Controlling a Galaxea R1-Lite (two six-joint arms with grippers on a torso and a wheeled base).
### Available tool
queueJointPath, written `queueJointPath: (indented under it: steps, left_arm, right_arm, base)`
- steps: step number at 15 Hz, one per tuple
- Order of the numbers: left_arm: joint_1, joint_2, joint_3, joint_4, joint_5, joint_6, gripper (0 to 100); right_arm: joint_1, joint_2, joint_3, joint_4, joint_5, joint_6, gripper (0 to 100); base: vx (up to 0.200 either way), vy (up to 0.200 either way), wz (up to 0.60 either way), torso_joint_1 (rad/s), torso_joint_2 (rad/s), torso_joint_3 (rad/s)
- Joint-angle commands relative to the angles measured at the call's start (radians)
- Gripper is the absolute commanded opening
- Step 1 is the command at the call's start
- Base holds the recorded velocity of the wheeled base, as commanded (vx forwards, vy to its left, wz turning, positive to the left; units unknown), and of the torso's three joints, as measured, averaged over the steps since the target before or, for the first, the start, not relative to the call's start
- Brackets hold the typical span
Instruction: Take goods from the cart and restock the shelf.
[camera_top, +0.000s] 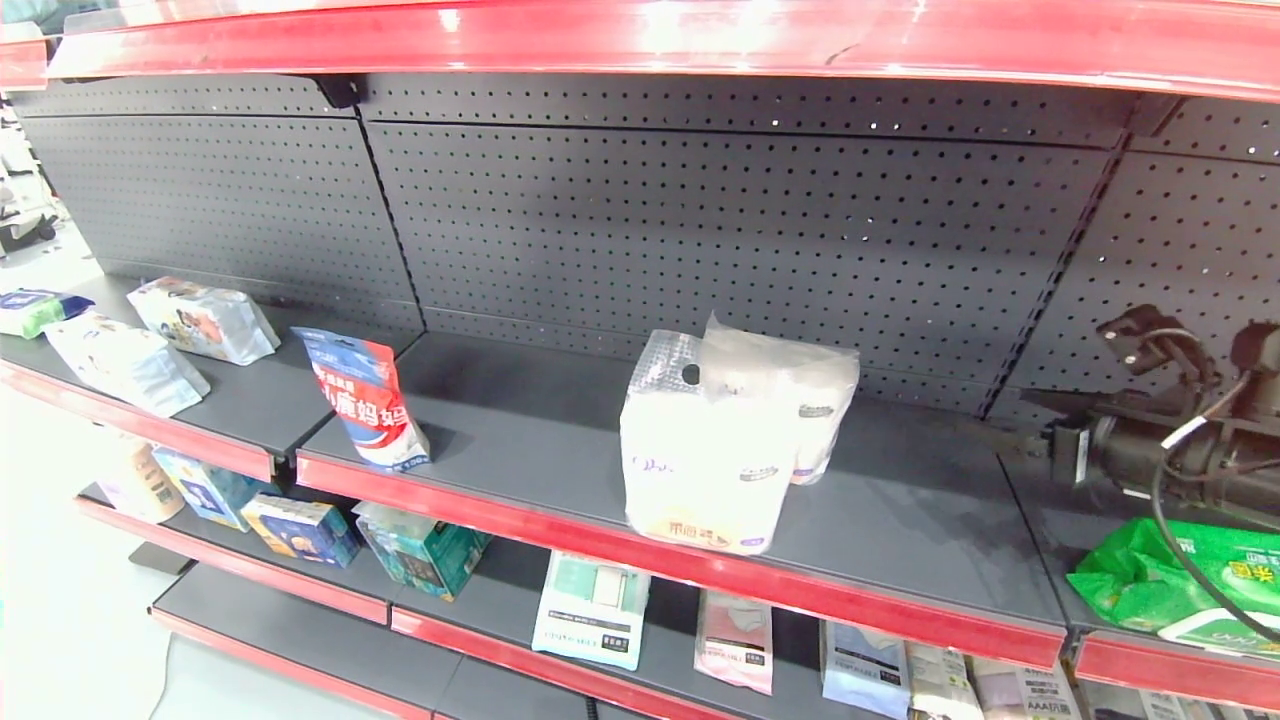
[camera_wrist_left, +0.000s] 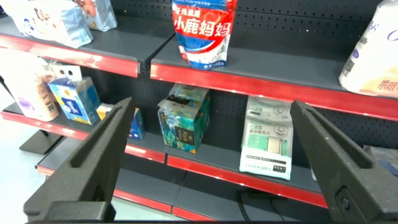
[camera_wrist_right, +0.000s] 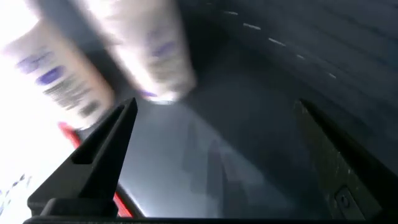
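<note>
Right gripper (camera_wrist_right: 214, 104): the jaws are wide open and hold nothing.
Left gripper (camera_wrist_left: 211, 104): these jaws are wide open and bare as well.
Goods: two white squashy packs of paper rolls in clear plastic wrap (camera_top: 690, 470) stand on the dark grey metal shelf (camera_top: 900, 520). They are past the tips of the right jaws, not between them, and well apart from the left jaws.
How they will feel: I think light and soft, with slippery wrap. A hard squeeze would dent them.
Where to hold: across the middle of the two flat sides, or by the top flap with the hole.
Ahead of the left jaws: a teal cardboard box (camera_wrist_left: 183, 118) and a flat white and green pack (camera_wrist_left: 267, 143) sit on a lower shelf (camera_wrist_left: 249, 182), well past the tips.
Shiny green soft bag (camera_top: 1170, 580): it lies under the right arm.
</note>
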Motion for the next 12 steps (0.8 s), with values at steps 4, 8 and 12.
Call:
queueJointPath:
  steps: [4, 8, 12]
  left_arm:
    - [-0.001, 0.0, 0.0, 0.0, 0.0, 0.0, 100]
    - [-0.001, 0.0, 0.0, 0.0, 0.0, 0.0, 100]
    - [-0.001, 0.0, 0.0, 0.0, 0.0, 0.0, 100]
  right_arm:
    - [-0.007, -0.564, 0.359, 0.035, -0.468, 0.184, 100]
    - [-0.029, -1.209, 0.557, 0.345, -0.51, 0.106, 100]
    - [0.004, -1.538, 0.576, 0.627, -0.468, 0.112, 100]
  base:
    - [0.0, 0.0, 0.0, 0.0, 0.0, 0.0]
    - [0.0, 0.0, 0.0, 0.0, 0.0, 0.0]
    - [0.0, 0.0, 0.0, 0.0, 0.0, 0.0]
